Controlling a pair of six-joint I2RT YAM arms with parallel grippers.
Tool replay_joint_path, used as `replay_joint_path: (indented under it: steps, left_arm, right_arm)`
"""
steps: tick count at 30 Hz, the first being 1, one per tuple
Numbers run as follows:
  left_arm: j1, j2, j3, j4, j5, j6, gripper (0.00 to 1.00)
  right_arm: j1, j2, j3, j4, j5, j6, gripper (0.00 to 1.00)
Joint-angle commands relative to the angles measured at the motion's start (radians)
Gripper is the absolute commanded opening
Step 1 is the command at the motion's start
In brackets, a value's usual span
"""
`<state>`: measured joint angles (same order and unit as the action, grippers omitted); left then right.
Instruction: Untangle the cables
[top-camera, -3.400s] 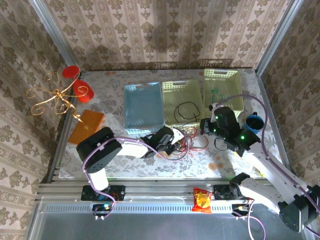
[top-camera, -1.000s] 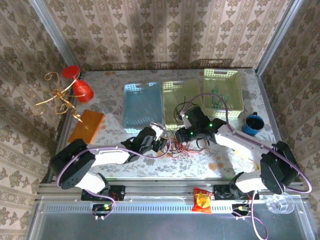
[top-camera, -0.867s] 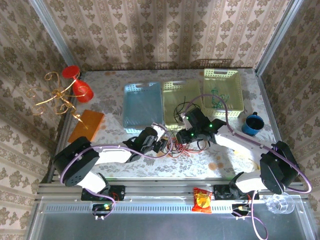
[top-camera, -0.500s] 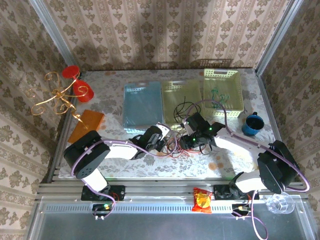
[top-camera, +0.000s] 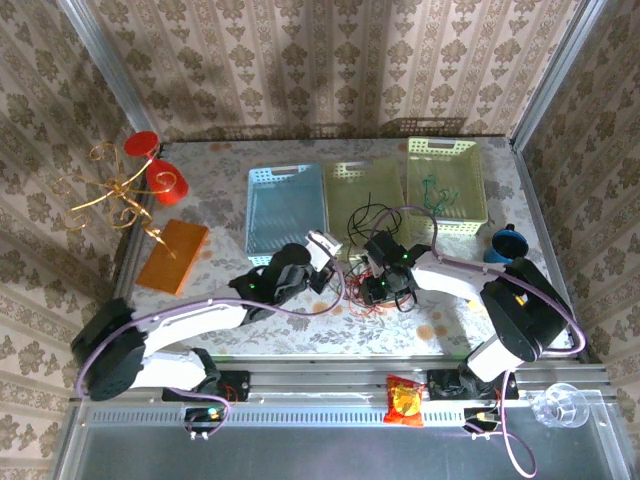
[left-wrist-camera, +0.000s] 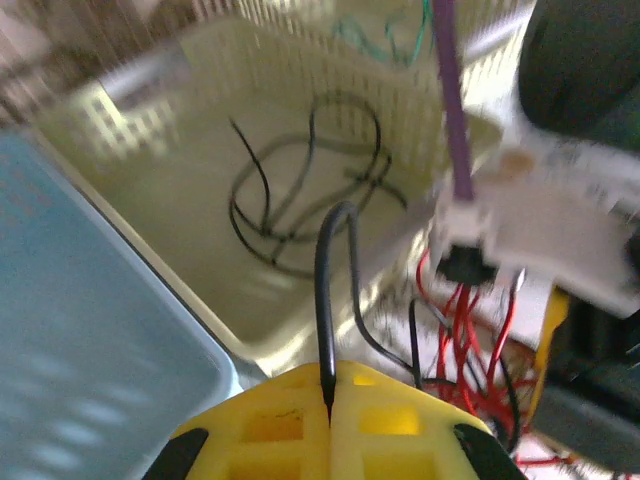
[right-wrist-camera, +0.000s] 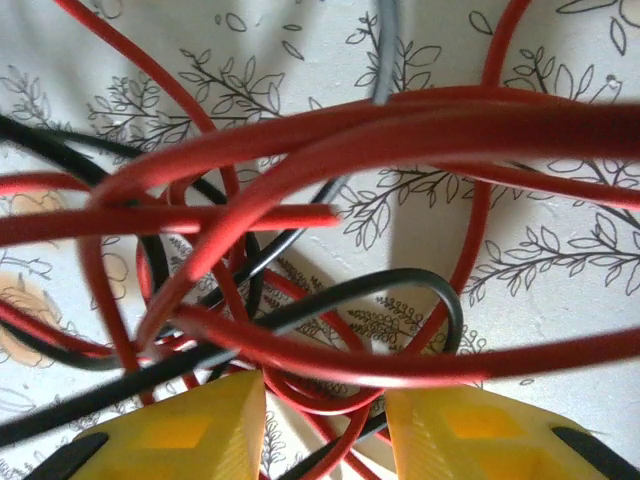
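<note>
While the left gripper has its yellow jaws closed flat on one thin black cable, that strand arches up out of the pinch and drops rightward into the knot of thin red and black cables on the floral tabletop. Over that knot sits the right gripper, jaws partly apart, red loops crossing the gap, nothing visibly clamped. With the pale yellow-green plastic basket just beyond the left jaws, pulling the strand away from the right arm looks the likely way to free it.
</note>
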<state>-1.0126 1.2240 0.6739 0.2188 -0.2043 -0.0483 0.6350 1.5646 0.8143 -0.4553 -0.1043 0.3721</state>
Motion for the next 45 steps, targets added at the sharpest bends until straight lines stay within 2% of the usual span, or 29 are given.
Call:
replay_joint_path:
  steps: [1, 8, 13, 20, 24, 31, 39, 45]
  left_arm:
    - [-0.004, -0.096, 0.078, -0.112, 0.039, 0.040, 0.00]
    - [-0.003, -0.195, 0.260, -0.198, 0.050, 0.152, 0.00]
    - [-0.003, -0.208, 0.401, -0.239, -0.002, 0.265, 0.00]
    - [-0.003, -0.234, 0.502, -0.100, -0.060, 0.406, 0.00]
    - [-0.002, -0.244, 0.540, -0.005, -0.023, 0.433, 0.00]
    - [0.009, -0.234, 0.639, 0.047, 0.009, 0.574, 0.00]
    - [0.068, -0.112, 0.774, -0.004, 0.017, 0.641, 0.00]
    - [0.175, -0.005, 0.852, -0.024, 0.092, 0.479, 0.00]
  right_arm:
    - [0.000, 0.034, 0.000, -0.048, 0.027, 0.031, 0.38]
    - [-0.004, 0.033, -0.007, -0.040, 0.026, 0.045, 0.38]
    - [-0.013, 0.012, -0.025, -0.034, 0.031, 0.057, 0.38]
    - [-0.041, -0.039, -0.072, -0.017, 0.033, 0.079, 0.38]
    - [-0.058, -0.059, -0.096, -0.011, 0.034, 0.090, 0.38]
    - [-0.084, -0.096, -0.133, 0.001, 0.031, 0.100, 0.38]
    - [-0.102, -0.222, -0.157, 0.012, 0.066, 0.112, 0.38]
    - [-0.104, -0.357, -0.184, 0.029, 0.080, 0.112, 0.39]
